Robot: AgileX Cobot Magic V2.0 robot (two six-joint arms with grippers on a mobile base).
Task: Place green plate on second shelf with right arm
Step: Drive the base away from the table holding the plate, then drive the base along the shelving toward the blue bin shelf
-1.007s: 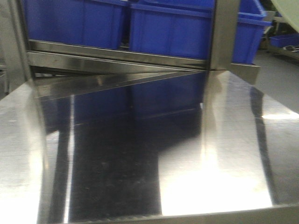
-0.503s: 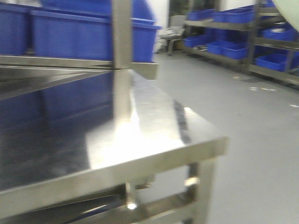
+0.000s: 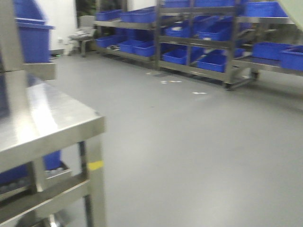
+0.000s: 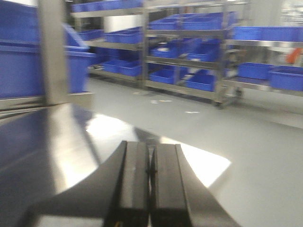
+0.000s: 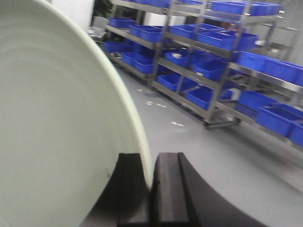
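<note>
Holding the green plate [image 5: 57,118] by its rim in the clenched right gripper [image 5: 152,163], left gripper [image 4: 150,151] pressed together empty above the table [image 4: 47,142].

Front-facing: looks past steel table [image 3: 57,125] corner at near left to far racks [image 3: 199,47]. Left wrist: sits low over same table, faces same racks. Right wrist: sits close beside green plate [image 5: 57,118], faces same racks.
</note>
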